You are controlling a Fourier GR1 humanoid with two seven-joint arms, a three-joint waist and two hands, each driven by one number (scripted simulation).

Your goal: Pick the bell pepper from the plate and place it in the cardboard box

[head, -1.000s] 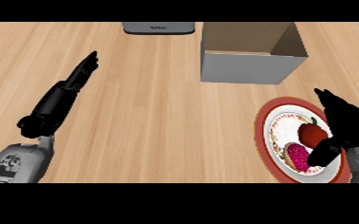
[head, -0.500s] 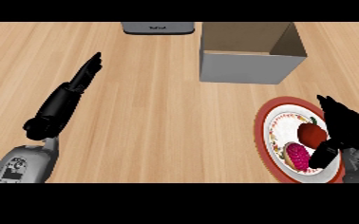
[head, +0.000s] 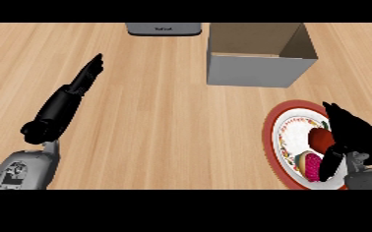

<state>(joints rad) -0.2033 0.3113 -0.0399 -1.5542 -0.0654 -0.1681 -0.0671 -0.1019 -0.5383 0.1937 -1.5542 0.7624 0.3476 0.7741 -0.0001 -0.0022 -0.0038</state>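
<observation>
A red bell pepper (head: 319,137) lies on a red-rimmed white plate (head: 280,132) at the lower right of the counter. My right hand (head: 347,132) is over the plate, its fingers and thumb curling over the pink-topped item beside the pepper and hiding the pepper's right side. The open cardboard box (head: 258,53) stands behind the plate, at the upper right. My left hand (head: 69,98) rests open over the counter at the left, fingers straight and pointing away from me.
A grey appliance (head: 163,28) sits at the counter's back edge, left of the box. A pink patterned patch (head: 312,165) shows on the plate near the pepper. Bare wood lies between my two hands.
My right hand has sunk lower onto the plate and closed in over the pink-topped item beside the pepper. The left hand has hardly moved.
</observation>
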